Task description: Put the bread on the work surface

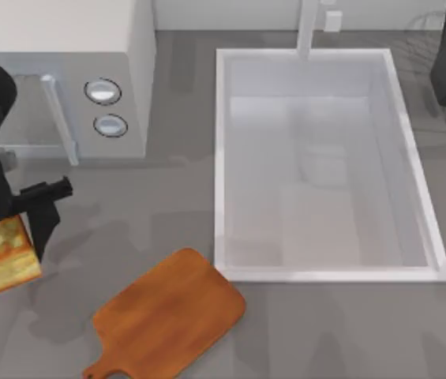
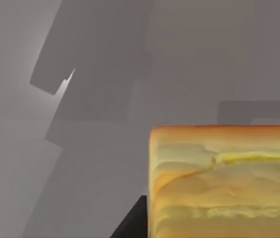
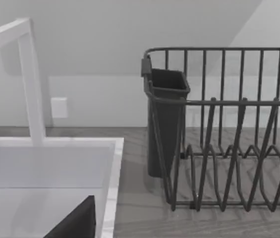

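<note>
Gripping the small blocky toasted orange-gold bread point(image 1: 5, 254) at the table's left edge, the left gripper point(image 1: 19, 237) is clamped on it, but it's not over the orange-brown wooden paddle-shaped board point(image 1: 171, 314) yet, so carry and drop remain.

We see the bread point(image 2: 224, 183) close up, its toasted orange edge above pale yellow layered crust. Behind it lies grey table point(image 2: 80, 163) crossed by angular shadows. A black corner point(image 2: 132, 225) shows beside the bread.
</note>
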Motion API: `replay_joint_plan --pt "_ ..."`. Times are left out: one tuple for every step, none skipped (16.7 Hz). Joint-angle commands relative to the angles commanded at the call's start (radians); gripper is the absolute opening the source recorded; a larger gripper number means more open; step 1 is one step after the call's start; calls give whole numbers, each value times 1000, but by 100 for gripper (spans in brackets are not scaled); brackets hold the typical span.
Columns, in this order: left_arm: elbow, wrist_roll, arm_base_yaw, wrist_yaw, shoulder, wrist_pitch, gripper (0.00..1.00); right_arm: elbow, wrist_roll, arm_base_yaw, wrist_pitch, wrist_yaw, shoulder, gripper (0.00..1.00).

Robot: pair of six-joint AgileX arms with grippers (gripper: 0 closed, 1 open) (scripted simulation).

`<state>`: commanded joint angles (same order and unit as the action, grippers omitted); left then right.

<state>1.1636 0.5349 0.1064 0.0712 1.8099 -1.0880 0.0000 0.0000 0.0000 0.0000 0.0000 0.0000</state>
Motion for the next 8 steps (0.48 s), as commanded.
replay_joint_plan --pt "-16 119 21 5 3 7 0 0 0 0 0 0 0 100" --pt "-30 243 46 9 4 12 0 0 0 0 0 0 0 100" --pt "-42 373 74 13 3 17 0 0 0 0 0 0 0 100" --pt "-52 505 105 16 1 20 0 0 0 0 0 0 0 100" --pt "-60 640 138 18 -2 23 0 0 0 0 0 0 0 100" --pt "-65 774 173 20 -5 24 0 0 0 0 0 0 0 100" --pt "-70 904 211 21 -9 25 0 0 0 0 0 0 0 100" --pt "-73 1028 249 21 -12 26 0 0 0 0 0 0 0 100"
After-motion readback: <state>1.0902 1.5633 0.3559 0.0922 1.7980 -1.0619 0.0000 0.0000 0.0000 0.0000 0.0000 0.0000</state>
